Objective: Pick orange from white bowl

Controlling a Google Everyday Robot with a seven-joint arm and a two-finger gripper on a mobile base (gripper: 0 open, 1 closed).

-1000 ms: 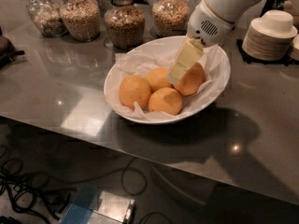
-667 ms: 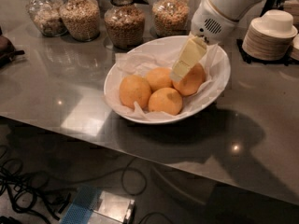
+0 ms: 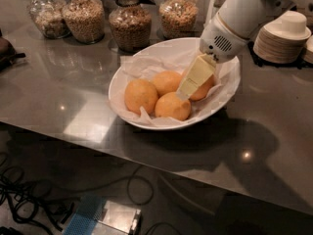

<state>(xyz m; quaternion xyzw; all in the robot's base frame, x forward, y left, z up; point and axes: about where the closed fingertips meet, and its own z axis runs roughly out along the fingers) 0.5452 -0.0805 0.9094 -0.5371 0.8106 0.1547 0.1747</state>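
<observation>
Grey countertop (image 3: 63,102) bearing white bowl (image 3: 232,88): gripper (image 3: 186,92), empty, finger opening unreadable, hangs at the orange's (image 3: 171,107) one o'clock; centre it before closing.

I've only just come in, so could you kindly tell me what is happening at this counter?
A robot arm is reaching down into the white bowl on the grey counter. Its claw sits low among the four oranges, toward the bowl's right side. All of them lie on crinkled paper; none is lifted. Jars of grain stand behind, stacked small dishes to the right.
</observation>
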